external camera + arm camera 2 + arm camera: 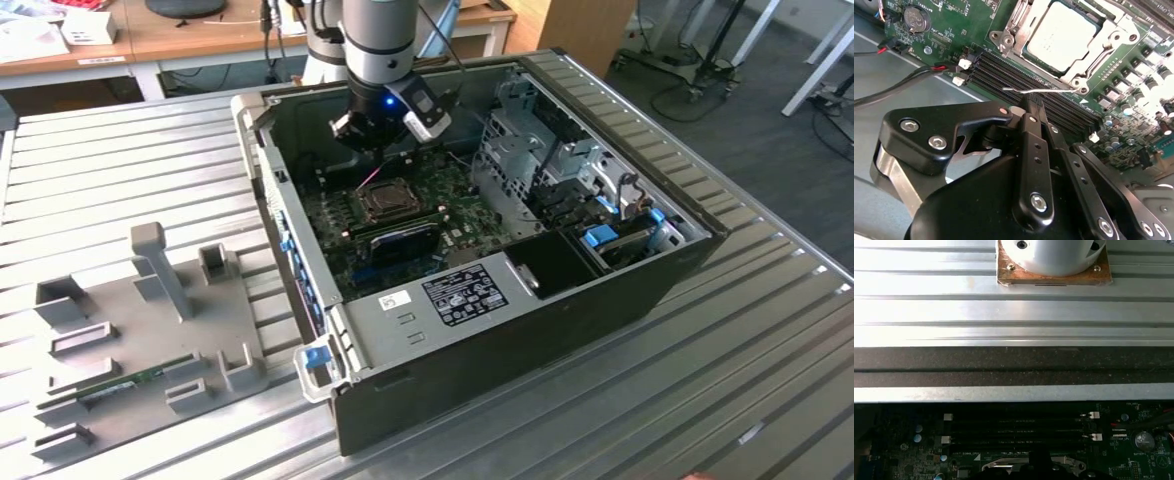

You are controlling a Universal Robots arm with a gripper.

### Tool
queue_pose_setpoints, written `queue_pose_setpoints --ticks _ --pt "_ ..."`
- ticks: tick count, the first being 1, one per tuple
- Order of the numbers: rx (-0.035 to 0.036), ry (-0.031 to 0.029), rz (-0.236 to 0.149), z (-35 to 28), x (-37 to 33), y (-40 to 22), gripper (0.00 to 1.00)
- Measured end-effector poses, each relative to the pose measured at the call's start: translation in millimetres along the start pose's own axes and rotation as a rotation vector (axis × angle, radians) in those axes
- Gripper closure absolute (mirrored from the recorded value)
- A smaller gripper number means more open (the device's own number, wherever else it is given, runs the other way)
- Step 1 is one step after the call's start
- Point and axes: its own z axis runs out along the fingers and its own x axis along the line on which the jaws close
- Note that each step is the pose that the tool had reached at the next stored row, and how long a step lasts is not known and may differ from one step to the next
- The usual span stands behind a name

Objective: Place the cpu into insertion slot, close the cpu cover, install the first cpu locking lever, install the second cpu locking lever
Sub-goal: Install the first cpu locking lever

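The cpu (1061,32) lies flat in the insertion slot (387,200) on the green motherboard. The silvery cpu cover (1114,37) lies down around it, framing its grey top. A thin wire locking lever (1054,90) sticks out from the socket's corner over the memory slots. My gripper (1033,104) is shut, with nothing between its fingers, and its tip sits right against that lever. In the exterior view the gripper (378,135) hangs inside the open computer case, just behind the socket.
Black memory slots (1019,75) run beside the socket, with a coin battery (916,19) and red-black cables (904,77) nearby. A drive cage (534,150) stands at the exterior view's right. A grey fixture plate (134,330) lies on the ribbed table at its left.
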Motion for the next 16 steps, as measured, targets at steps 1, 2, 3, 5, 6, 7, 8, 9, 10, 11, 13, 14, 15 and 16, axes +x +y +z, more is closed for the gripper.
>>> queue_pose_setpoints --ticks 1,2,3,5,6,7,8,9,10,11,13,14,15,16 --pt "0.0001 -0.0003 0.002 0.0 0.0 0.0 0.89" --pt "0.0001 -0.0004 0.002 0.0 0.0 0.0 0.89" --pt "0.0002 -0.0004 0.002 0.0 0.0 0.0 0.89" --pt "0.0000 -0.0006 0.003 -0.1 0.0 -0.1 0.89" --pt "0.0002 -0.0023 0.010 0.0 0.1 -0.1 0.89" --pt "0.0013 -0.0058 0.024 0.1 0.1 -0.1 0.89" --pt "0.0025 -0.0093 0.038 0.2 0.1 -0.2 0.89" --pt "0.0036 -0.0129 0.053 0.3 0.1 -0.2 0.89" --pt "0.0049 -0.0170 0.069 0.4 0.1 -0.2 0.89" --pt "0.0060 -0.0201 0.082 0.5 0.1 -0.2 0.89" --pt "0.0054 -0.0232 0.096 0.4 0.9 -0.2 0.89" --pt "0.0043 -0.0245 0.101 0.4 1.5 -0.2 0.89" --pt "0.0035 -0.0256 0.106 0.3 2.1 -0.2 0.89" --pt "0.0027 -0.0270 0.112 0.3 2.7 -0.2 0.89"
